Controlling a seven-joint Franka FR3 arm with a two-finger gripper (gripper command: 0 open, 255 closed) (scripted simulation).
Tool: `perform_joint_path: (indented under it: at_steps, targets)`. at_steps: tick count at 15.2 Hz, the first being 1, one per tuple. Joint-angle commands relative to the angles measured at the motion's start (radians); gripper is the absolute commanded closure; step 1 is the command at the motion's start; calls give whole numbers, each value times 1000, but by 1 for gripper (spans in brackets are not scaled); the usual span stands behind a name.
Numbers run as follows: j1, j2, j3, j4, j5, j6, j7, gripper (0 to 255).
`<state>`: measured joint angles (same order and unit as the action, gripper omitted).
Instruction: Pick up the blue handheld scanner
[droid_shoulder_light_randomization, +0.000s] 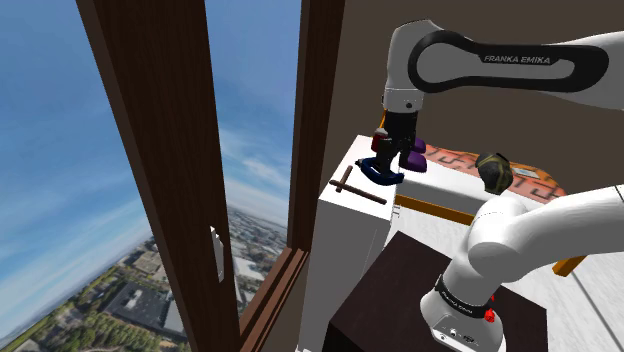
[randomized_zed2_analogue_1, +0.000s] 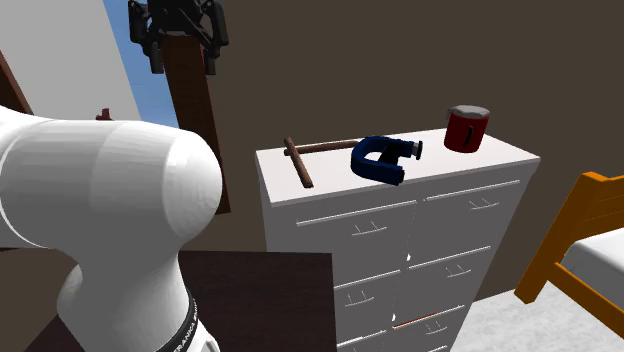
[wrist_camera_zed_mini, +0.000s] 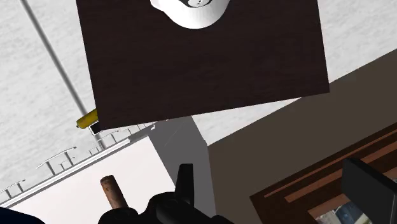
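Shoulder view, starting at its left: a tall window frame (droid_shoulder_light_randomization: 150, 150) of dark wood stands close by the white chest of drawers (droid_shoulder_light_randomization: 350, 225), so any approach from that side is hemmed in. On the chest's top, nearest the window, lies a brown T-shaped stick (droid_shoulder_light_randomization: 357, 187). Just to its right, apart from it, lies the blue handheld scanner (droid_shoulder_light_randomization: 385, 176), on its side, its curved body bent like a hook. I judge it rests that way because it has no flat foot to stand on, which leaves the handle as the part to close on.

Above it in this view hangs the gripper (droid_shoulder_light_randomization: 397, 158), pointing down, its two fingers spread and empty. From the second exterior view I see it is high up and nearer the stand than the scanner is, so it is not over the scanner yet. The wrist view agrees, looking down past the stick's end and the chest's near corner.

Farther right along the top, well apart from the scanner, stands a dark red cup (randomized_zed2_analogue_1: 466, 128), which should not trouble a descent. The stick is the closer neighbour, the one a finger might nudge. At the far right a bed with an orange frame (randomized_zed2_analogue_1: 580, 230) stands on the floor, out of the way.
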<state>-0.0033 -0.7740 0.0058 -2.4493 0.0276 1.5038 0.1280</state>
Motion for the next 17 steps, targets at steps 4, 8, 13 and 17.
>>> perform_joint_path:
  at_steps: [4,8,13,17]
  targets:
    - [-30,35,-51,-24,-44,75,-47,0]
    - [-69,99,-120,-39,-95,178,-108,0]
    - [-111,207,-208,-30,-143,308,-181,0]
    - [-137,311,-277,-1,-162,409,-242,0]
